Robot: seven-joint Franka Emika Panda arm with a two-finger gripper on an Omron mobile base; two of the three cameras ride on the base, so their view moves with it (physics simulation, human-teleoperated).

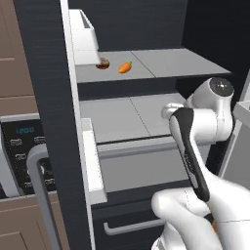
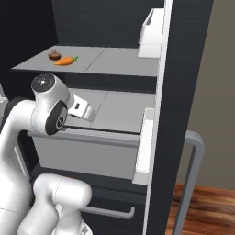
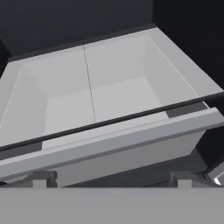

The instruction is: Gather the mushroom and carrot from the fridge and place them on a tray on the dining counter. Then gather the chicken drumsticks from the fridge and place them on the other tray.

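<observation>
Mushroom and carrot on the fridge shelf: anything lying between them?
Nothing; in both base views the mushroom and carrot lie close together, bare grey shelf between.

Faint teal digits on the oven panel (image 1: 19, 146).

- A brown cabinet (image 1: 14, 63) fills the left edge of the left base view.
- A black oven panel (image 1: 17, 151) with faint lit controls is set into the cabinet.
- A wooden floor (image 2: 202, 209) lies at the lower right of the right base view.
- A plain taupe wall (image 2: 215, 92) rises above the floor.
</observation>
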